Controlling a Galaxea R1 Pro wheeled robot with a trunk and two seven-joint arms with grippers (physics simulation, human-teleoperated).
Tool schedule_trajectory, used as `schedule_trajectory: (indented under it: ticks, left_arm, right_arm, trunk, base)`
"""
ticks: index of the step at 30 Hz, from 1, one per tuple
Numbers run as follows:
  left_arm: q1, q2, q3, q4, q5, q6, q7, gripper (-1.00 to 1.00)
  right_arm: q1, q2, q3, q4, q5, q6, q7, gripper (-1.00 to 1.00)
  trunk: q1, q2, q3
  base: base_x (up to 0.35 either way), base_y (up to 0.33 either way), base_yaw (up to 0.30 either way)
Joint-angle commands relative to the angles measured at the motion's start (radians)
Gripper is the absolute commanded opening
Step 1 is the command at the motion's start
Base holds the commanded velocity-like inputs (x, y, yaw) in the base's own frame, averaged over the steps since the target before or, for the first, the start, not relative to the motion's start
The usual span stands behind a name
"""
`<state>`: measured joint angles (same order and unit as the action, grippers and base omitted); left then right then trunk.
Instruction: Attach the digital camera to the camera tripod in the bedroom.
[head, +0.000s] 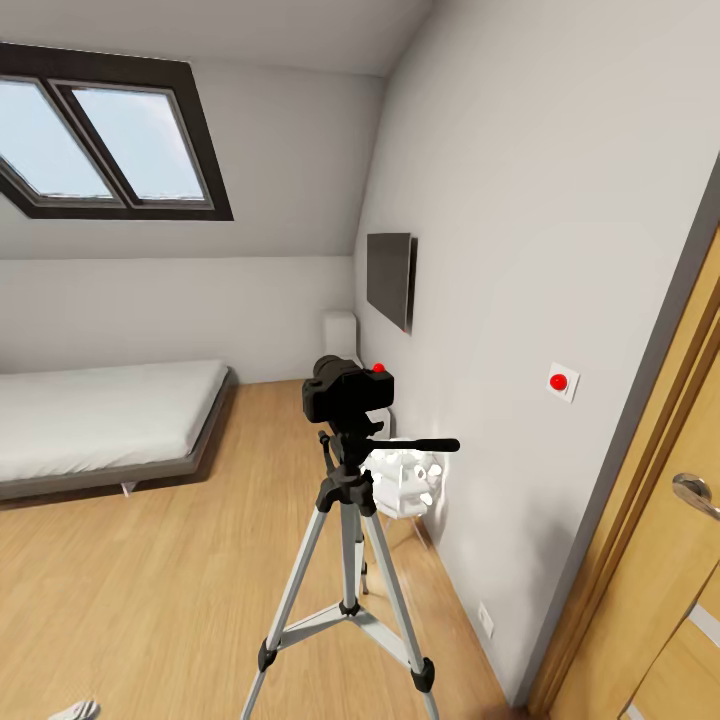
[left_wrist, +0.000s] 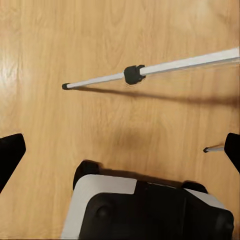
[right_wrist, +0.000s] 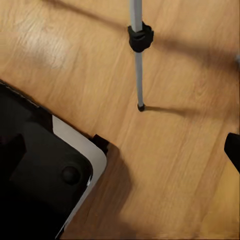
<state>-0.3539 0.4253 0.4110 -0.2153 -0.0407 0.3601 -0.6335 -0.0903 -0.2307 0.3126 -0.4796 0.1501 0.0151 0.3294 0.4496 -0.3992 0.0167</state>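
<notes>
Camera tripod (head: 345, 560): smooth silver metal legs, matt black joints. Digital camera (head: 347, 390): matt black. Floor (head: 150, 590): glossy light wood.

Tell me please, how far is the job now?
It looks done: the digital camera sits on the head of the camera tripod, which stands on the bedroom floor. Neither tool holds anything; the left wrist view looks down at a tripod leg. Nothing visible seems left.

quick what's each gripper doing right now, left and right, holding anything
Left gripper: open, holding nothing, above the wood floor.
Right gripper: one fingertip visible; cannot tell.
</notes>
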Motion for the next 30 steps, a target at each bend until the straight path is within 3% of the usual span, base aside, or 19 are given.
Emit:
schedule_trajectory:
  ticks: [1, 4, 5, 6, 8, 9, 12, 13, 22, 30]
  left_arm:
    - [0.000, -0.004, 0.010, 0.040, 0.005, -0.024, 0.011, 1.00]
    - [0.003, -0.026, 0.010, 0.128, 0.032, -0.099, 0.084, 1.00]
    - [0.021, -0.060, 0.009, 0.174, 0.053, -0.140, 0.186, 1.00]
    - [0.021, -0.060, 0.009, 0.174, 0.053, -0.140, 0.186, 1.00]
    - [0.036, -0.082, 0.009, 0.192, 0.068, -0.157, 0.258, 1.00]
    - [0.036, -0.082, 0.009, 0.192, 0.068, -0.157, 0.258, 1.00]
    - [0.054, -0.111, 0.009, 0.207, 0.095, -0.173, 0.342, 1.00]
    - [0.071, -0.140, 0.009, 0.215, 0.113, -0.182, 0.391, 1.00]
    - [0.150, -0.229, 0.004, 0.222, 0.126, -0.191, 0.436, 1.00]
    - [0.197, -0.301, 0.003, 0.223, 0.128, -0.193, 0.442, 1.00]
  right_arm:
    - [0.000, 0.000, 0.001, 0.021, 0.008, 0.001, -0.007, 1.00]
    - [-0.001, 0.003, 0.002, 0.067, 0.007, -0.002, -0.034, 1.00]
    - [0.000, 0.005, 0.004, 0.094, 0.010, -0.006, -0.052, 1.00]
    - [0.000, 0.005, 0.004, 0.094, 0.010, -0.006, -0.052, 1.00]
    - [0.000, 0.006, 0.006, 0.108, 0.011, -0.007, -0.058, 1.00]
    - [0.000, 0.006, 0.006, 0.108, 0.011, -0.007, -0.058, 1.00]
    - [0.001, 0.007, 0.006, 0.139, 0.009, -0.009, -0.064, 1.00]
    - [0.001, 0.008, 0.003, 0.187, 0.004, -0.011, -0.067, 1.00]
    - [0.001, 0.012, 0.009, 0.264, 0.010, -0.005, -0.070, 1.00]
    - [0.001, 0.063, 0.012, 0.326, 0.011, -0.008, -0.070, 1.00]
  trunk:
    - [0.000, -0.001, 0.000]
    - [0.000, -0.001, 0.000]
    - [0.000, -0.001, -0.001]
    - [0.000, -0.001, -0.001]
    - [0.000, -0.001, -0.002]
    - [0.000, -0.001, -0.002]
    - [0.000, -0.001, -0.003]
    - [0.000, -0.001, -0.003]
    - [0.000, -0.001, -0.003]
    - [0.000, -0.001, -0.003]
  base:
    - [0.000, 0.000, 0.000]
    - [0.000, 0.000, -0.002]
    - [0.000, 0.000, -0.058]
    - [0.000, 0.000, -0.058]
    - [0.000, 0.000, -0.083]
    - [0.000, 0.000, -0.090]
    - [0.000, 0.000, -0.085]
    - [0.000, 0.000, -0.030]
    - [0.000, 0.000, -0.014]
    - [0.000, 0.000, -0.002]
